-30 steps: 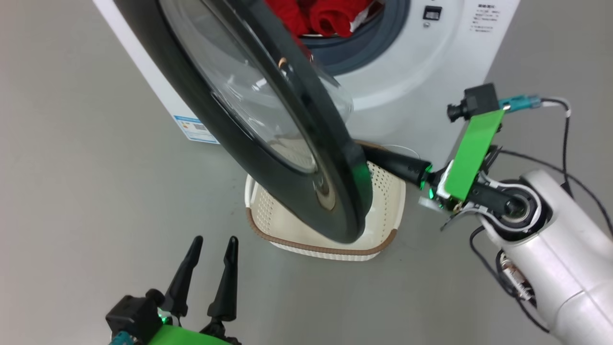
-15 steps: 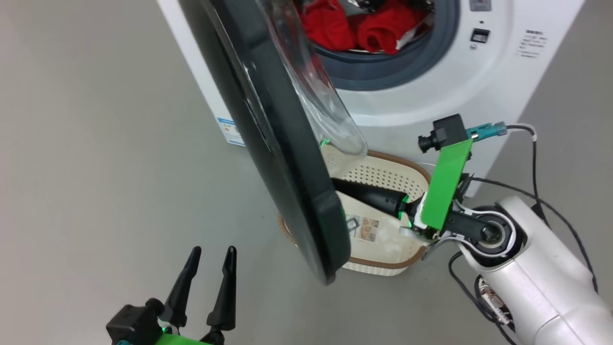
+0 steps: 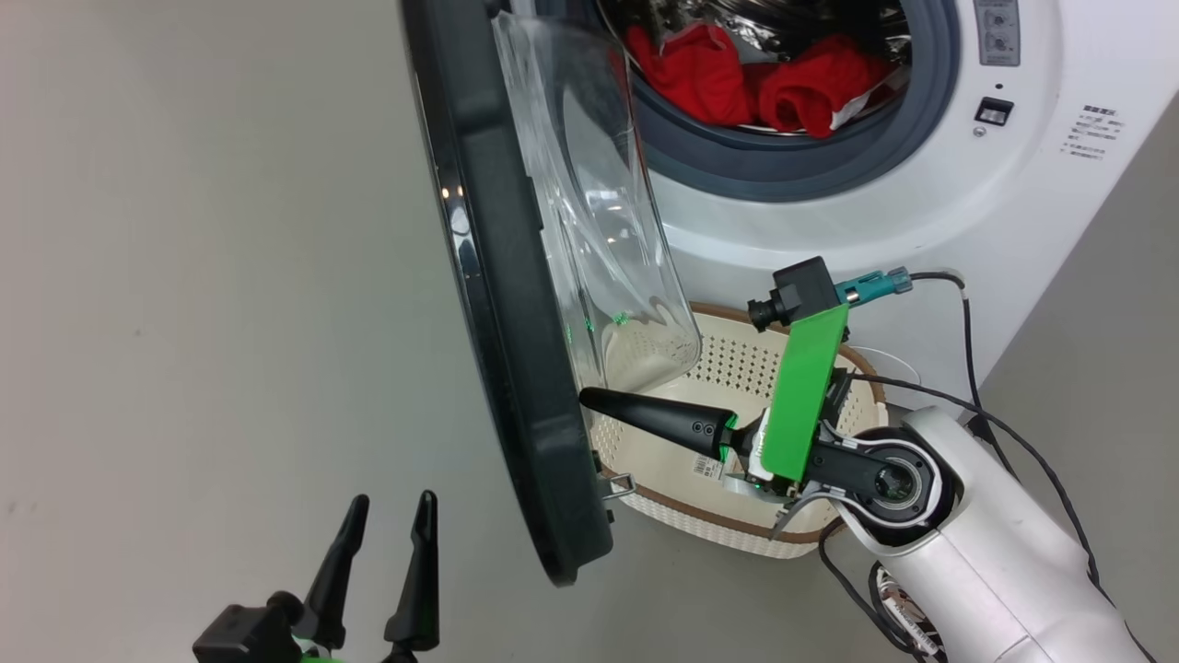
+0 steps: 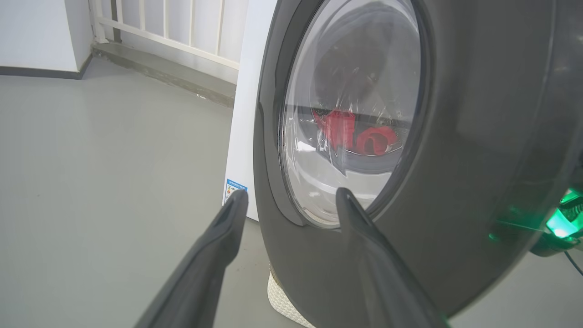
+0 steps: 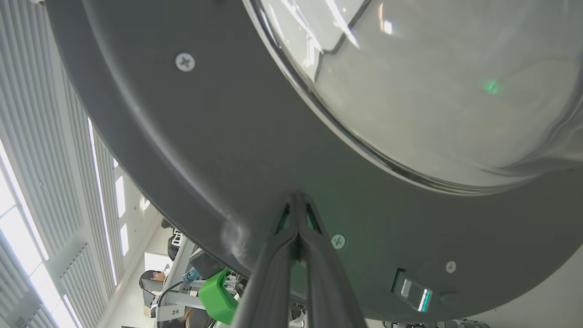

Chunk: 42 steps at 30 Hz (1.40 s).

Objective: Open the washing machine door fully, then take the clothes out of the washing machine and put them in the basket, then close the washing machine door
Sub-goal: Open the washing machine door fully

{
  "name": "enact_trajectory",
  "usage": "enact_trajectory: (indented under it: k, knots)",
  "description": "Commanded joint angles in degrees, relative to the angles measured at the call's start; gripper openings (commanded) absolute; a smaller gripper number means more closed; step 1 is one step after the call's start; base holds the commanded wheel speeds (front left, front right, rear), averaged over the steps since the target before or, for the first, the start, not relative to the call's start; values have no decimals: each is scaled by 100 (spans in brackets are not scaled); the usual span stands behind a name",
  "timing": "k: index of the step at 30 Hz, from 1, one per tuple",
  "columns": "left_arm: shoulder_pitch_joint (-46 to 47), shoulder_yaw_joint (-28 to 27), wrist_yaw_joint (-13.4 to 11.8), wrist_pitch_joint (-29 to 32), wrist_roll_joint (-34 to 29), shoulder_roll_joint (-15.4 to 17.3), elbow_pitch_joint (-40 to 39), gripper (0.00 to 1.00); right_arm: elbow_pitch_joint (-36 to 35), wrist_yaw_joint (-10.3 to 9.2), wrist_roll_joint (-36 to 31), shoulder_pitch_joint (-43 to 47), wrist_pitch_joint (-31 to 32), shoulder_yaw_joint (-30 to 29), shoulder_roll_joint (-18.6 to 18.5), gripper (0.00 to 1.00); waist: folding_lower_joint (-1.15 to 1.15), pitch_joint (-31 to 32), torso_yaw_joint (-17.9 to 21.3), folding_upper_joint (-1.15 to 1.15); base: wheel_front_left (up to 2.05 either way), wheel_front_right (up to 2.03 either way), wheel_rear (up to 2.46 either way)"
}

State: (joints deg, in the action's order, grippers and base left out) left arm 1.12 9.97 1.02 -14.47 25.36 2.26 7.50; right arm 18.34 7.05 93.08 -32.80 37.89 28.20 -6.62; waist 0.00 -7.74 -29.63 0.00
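At the inner rim of the washing machine door [image 3: 497, 304], low down: right gripper [image 3: 586, 397], jaws pressed together into one point, tip seemingly touching the dark plastic just below the glass bowl [image 3: 599, 230]. Nothing gripped; a push only. Hangs part open, about edge-on in the head view; not yet fully swung.

Likely trouble, as judged:
- Slip. Narrow closed tip on smooth curved plastic; with a push slightly off-square, a slide toward the glass or off the rim edge. Door then free to drift back toward the washing machine [image 3: 829, 230].
- Snag. Metal latch hook [image 3: 619, 485] on the door's lower edge, just beside the brown rim of the basket [image 3: 700, 529]; clearance impossible to tell. Contact probably enough to drag so light a basket.
- Collision on the far side. Left gripper [image 3: 392, 498], jaws apart and empty, low on the door's outer side, fingers pointing at the black rim in the left wrist view; near, not touching. In the likely swing path unless drawn aside.
- Cables [image 3: 967, 368] looping off the right arm [image 3: 967, 552], close to the basket's far end; possible catch on later reaches.

Clothes [image 3: 811, 92]: two red bundles in the steel drum [image 3: 783, 18], behind the grey ring [image 3: 737, 166]. Basket on the floor [image 3: 184, 276] before the machine, below the opening, bare but for a paper label [image 3: 707, 468]; left end tucked beneath door and glass, so partly blocked from above. Right arm reaching over it too. Blue sticker [image 4: 236, 189] on the machine's side, white railing [image 4: 182, 27] beyond; neither in the way.
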Motion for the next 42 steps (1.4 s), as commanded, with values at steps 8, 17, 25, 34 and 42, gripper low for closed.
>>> enact_trajectory:
  k: [8, 17, 25, 34, 42]
  knots:
    - [40, -244, -99, -52, 8, 62, -203, 100, -174, 44, -70, -7, 43, 99, 270, 0, 0, -8, -42, 0, 0, 0, 0]
    - [-1, -237, -112, -52, 30, 62, -224, 100, -106, 44, -283, 27, -179, 94, 299, 0, 0, 44, -19, 0, 0, 0, 0]
    - [25, -303, -8, -52, -40, 62, -194, 100, -32, 44, -505, 297, -519, 96, 123, 100, 0, 123, 183, 0, 0, 0, 0]
    - [-9, -414, 36, -53, -154, 62, -143, 100, 137, 44, -740, 867, -1258, 72, -217, 100, 0, 288, 420, 0, 0, 0, 0]
    - [-29, -458, 28, -53, -165, 62, -152, 100, 313, 44, -919, 1315, -2013, 116, -497, 100, 0, 341, 531, 0, 0, 0, 0]
